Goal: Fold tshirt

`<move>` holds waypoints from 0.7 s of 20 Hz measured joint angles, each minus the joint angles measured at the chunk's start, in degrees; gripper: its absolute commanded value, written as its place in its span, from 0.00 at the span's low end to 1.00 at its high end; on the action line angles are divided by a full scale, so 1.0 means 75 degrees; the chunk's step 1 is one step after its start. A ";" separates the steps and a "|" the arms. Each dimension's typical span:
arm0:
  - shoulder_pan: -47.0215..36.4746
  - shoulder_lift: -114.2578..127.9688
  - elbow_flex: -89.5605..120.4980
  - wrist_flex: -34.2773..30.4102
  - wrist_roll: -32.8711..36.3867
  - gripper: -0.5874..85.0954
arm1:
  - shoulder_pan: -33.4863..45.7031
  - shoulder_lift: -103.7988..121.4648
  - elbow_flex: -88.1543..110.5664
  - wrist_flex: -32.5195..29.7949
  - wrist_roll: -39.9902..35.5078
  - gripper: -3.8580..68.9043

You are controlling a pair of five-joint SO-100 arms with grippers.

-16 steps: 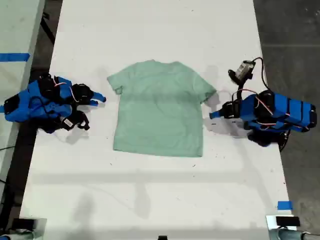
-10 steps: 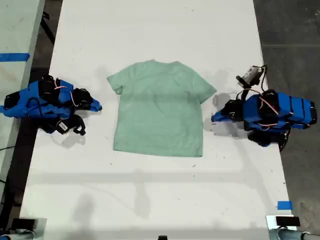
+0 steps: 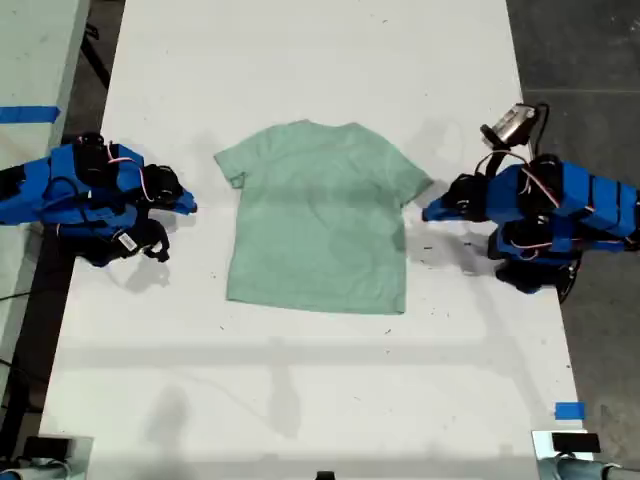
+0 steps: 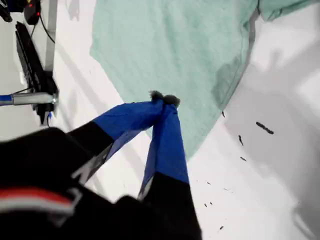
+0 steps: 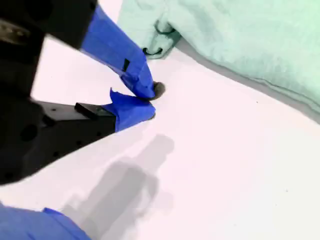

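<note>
Tshirt (image 4: 175, 55) cut off by both wrist views' edges; blue arm (image 3: 30, 195) clipped at the exterior view's left.

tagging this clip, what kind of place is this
Probably a robotics lab or workshop bench: two blue arms sit at a long white table, blue tape marks its edge, and bare grey concrete floor lies alongside.
</note>
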State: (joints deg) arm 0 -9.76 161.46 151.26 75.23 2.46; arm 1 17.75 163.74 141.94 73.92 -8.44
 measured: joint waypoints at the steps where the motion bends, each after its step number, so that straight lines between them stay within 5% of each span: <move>1: -0.0211 -0.0668 -0.0645 0.0129 0.0281 0.01 | 0.0246 -0.0516 -0.0504 0.0141 -0.0316 0.03; 7: -0.1980 -0.3645 -0.4160 0.1008 0.2344 0.01 | 0.2086 -0.3094 -0.3387 0.1359 -0.2449 0.03; 14: -0.3645 -0.6609 -0.7523 0.1945 0.4031 0.01 | 0.4125 -0.5613 -0.5648 0.1723 -0.4699 0.03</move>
State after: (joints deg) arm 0 -37.09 111.88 94.83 89.82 32.70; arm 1 48.69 121.64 99.58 86.84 -43.68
